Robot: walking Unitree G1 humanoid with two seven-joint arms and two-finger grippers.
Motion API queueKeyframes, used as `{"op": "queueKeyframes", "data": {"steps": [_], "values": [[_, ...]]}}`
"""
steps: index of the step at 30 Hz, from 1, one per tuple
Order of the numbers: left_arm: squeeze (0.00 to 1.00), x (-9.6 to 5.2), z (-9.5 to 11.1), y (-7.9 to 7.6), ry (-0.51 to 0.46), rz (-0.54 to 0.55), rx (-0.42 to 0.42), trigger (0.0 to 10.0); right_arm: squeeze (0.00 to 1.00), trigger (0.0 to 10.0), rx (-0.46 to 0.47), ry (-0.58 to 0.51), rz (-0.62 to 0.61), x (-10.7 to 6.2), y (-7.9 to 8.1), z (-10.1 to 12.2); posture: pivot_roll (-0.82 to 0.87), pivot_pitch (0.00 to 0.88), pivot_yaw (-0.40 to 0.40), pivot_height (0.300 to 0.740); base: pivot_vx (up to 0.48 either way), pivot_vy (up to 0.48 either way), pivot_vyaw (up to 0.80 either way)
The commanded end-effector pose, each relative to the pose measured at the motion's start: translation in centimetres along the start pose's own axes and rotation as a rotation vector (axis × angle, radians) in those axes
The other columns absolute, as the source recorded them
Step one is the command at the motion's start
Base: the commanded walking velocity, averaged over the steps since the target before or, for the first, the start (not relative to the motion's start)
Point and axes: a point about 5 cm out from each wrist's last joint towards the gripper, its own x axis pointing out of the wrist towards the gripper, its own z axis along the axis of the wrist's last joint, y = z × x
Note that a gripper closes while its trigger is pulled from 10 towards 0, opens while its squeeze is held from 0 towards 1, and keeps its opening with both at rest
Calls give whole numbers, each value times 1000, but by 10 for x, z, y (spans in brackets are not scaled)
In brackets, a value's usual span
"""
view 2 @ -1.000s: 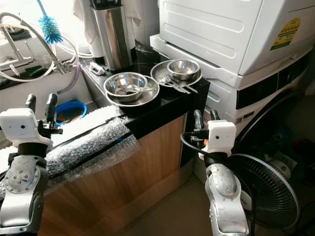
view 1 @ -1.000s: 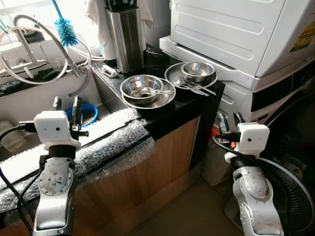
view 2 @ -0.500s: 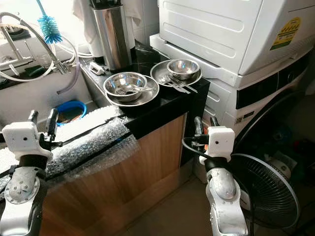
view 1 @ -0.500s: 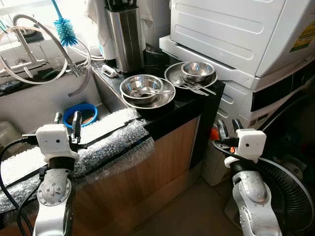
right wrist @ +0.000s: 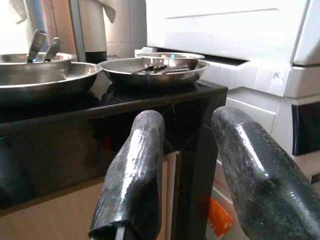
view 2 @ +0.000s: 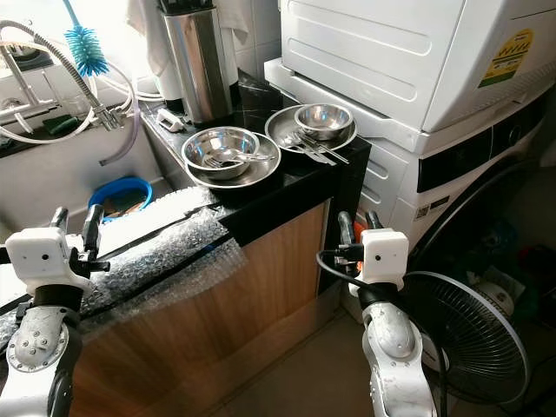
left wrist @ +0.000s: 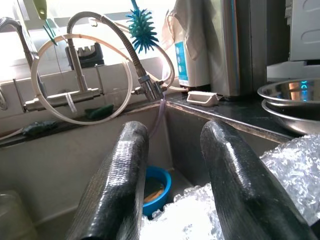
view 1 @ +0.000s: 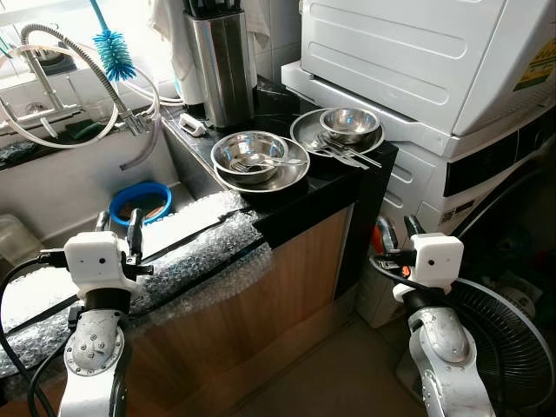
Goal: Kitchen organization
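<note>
On the black counter (view 1: 326,187) a steel bowl holding a fork and spoon (view 1: 252,155) rests in a steel plate. To its right a second steel plate (view 1: 306,132) carries a small bowl (view 1: 349,124) and loose cutlery (view 1: 347,156). My left gripper (view 1: 119,226) is open and empty, low in front of the sink over bubble wrap. My right gripper (view 1: 396,230) is open and empty too, below the counter's right end and apart from the dishes. The left wrist view has its fingers (left wrist: 125,165) spread toward the sink. The right wrist view has its fingers (right wrist: 140,160) spread below the plates (right wrist: 152,70).
Bubble wrap (view 1: 191,239) covers the sink's front edge. A blue bowl (view 1: 139,201) lies in the sink, with a faucet hose (view 1: 82,65) and blue brush (view 1: 115,52) behind it. A steel canister (view 1: 221,65) stands at the counter's back. White appliances (view 1: 408,61) and a floor fan (view 1: 508,347) crowd the right.
Both arms have sunk lower. The left gripper dropped toward the bubble wrap and the right gripper came down and slightly left. The dishes have not moved.
</note>
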Motion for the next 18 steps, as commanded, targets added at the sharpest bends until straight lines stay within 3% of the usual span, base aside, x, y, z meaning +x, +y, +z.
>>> {"op": "queueKeyframes", "data": {"steps": [1,18], "values": [[0,3,2,1,-12,1,5,10000,0,10000,-16,-38,23,4,4,8,-130,0,66,740,0,247,0],[0,7,9,3,-31,7,6,10000,0,10000,6,-69,40,9,13,16,-119,0,77,740,0,275,0]]}}
